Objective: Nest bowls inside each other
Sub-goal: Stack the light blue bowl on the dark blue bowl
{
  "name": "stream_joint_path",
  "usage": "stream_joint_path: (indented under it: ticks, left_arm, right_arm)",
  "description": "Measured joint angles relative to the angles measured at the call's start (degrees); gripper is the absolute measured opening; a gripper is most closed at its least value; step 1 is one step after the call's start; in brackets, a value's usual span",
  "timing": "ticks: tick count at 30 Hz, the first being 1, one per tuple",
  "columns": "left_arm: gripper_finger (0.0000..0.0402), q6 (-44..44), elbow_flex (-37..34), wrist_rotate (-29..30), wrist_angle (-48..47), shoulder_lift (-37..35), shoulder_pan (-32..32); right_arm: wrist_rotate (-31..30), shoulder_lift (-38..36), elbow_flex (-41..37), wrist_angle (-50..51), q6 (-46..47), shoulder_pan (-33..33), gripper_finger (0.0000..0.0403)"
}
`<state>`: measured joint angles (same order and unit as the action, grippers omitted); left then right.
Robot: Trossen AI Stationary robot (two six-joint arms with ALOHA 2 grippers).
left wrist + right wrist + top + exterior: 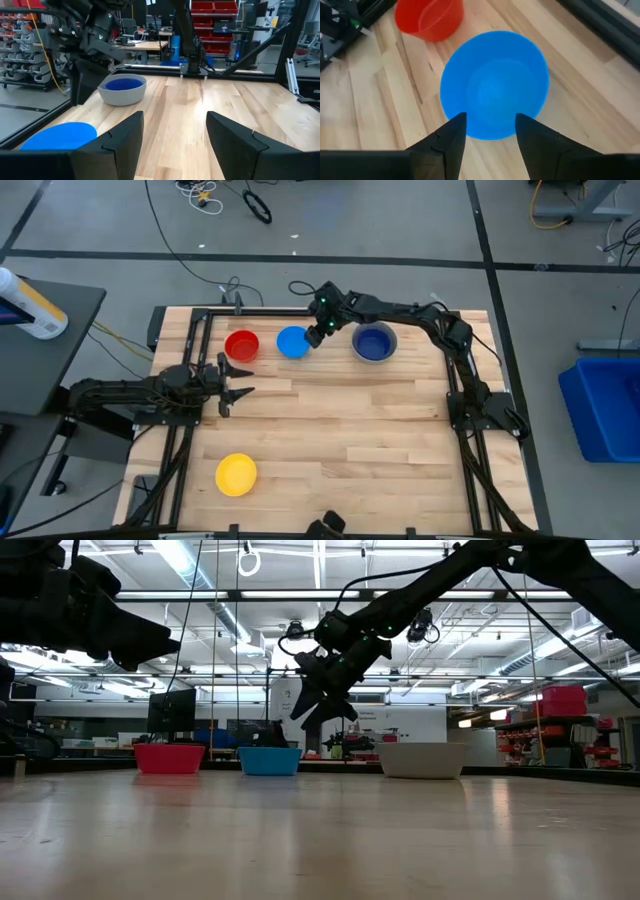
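the right end effector (316, 332) hangs just above the near rim of the small round light blue plastic bowl (292, 342), its two dark fingers (445, 140) spread apart with nothing between them. this bowl sits on the pale wooden desk (340, 430) along the far edge, just beside the round red plastic bowl (242, 346). further right, the dark blue round bowl (374, 342) rests nested inside the grey round bowl (122, 95). the yellow round plastic bowl (236, 474) lies alone, well apart, near the front left corner. the left end effector (234, 383) waits at the desk's left side, fingers spread and empty.
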<state>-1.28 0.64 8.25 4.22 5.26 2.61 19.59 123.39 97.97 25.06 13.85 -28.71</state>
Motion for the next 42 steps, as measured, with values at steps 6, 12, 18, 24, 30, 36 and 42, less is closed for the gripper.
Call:
stream_joint_path:
  ticks: [6, 12, 18, 24, 30, 36, 42]
  left_arm:
    - [0.0224, -0.6, 0.0, -0.4, 1.2, 0.0, 0.0]
    - [0.0224, -1.0, 0.0, -0.7, 3.6, 0.0, 0.0]
    - [0.0224, -1.1, -0.1, -0.8, 3.5, 0.0, 0.0]
    - [0.0224, -1.6, -0.1, -1.2, 3.5, 0.0, 0.0]
    - [0.0224, -1.5, -0.1, -1.7, 3.4, 0.0, 0.0]
    - [0.0224, -1.2, -0.1, -1.7, 3.3, 0.0, 0.0]
    - [0.0224, -1.0, -0.1, -1.7, 3.3, 0.0, 0.0]
  right_arm:
    - [9.9, 0.4, 0.0, -5.3, 4.9, 0.2, 0.0177]
    - [18.6, 0.3, 0.3, -24.4, 16.0, 3.3, 0.0176]
    - [9.7, 3.7, 11.4, -6.3, 8.3, 3.3, 0.0177]
    - [4.4, 12.6, 30.6, 21.5, -1.1, 2.1, 0.0177]
    - [2.9, 17.6, 36.2, 30.8, -3.2, -0.5, 0.0179]
    - [2.9, 18.1, 35.3, 31.0, -3.8, -2.5, 0.0182]
    - [2.9, 18.1, 35.3, 32.0, -3.8, -3.5, 0.0185]
